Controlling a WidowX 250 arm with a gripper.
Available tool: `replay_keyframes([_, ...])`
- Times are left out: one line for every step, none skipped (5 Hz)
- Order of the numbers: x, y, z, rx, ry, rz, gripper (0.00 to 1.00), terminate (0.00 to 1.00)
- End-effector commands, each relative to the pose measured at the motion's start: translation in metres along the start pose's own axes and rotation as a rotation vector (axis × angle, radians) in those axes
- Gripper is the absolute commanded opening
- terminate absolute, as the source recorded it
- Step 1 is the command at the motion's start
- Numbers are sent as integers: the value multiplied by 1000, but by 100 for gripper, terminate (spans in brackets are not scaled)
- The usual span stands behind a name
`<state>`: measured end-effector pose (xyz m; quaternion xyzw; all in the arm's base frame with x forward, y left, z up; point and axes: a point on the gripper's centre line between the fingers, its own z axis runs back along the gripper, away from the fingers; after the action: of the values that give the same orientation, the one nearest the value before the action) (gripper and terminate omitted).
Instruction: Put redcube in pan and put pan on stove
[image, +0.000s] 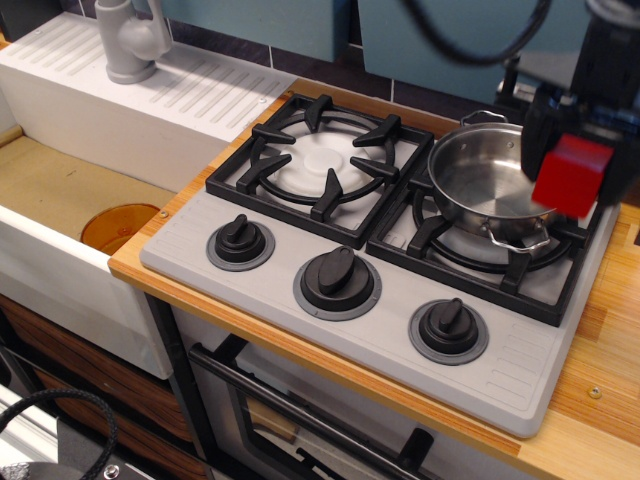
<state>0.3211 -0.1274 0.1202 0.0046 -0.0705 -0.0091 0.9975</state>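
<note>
Cube (572, 176) sits clamped in the tool (570, 165), held above the pan's (483, 180) right rim, ready for dropping inside.

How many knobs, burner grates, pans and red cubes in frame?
Knobs: 3
Burner grates: 2
Pans: 1
Red cubes: 1
Total: 7
</note>
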Motion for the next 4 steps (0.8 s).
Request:
replay_keyframes([63,18,7,-41,-56,-57,0,0])
replay_keyframes([72,32,2,-34,-49,-71,0,0])
replay_keyframes([66,41,5,-30,-36,-66,0,0])
replay_keyframes([62,38,-4,-39,-44,-44,0,0])
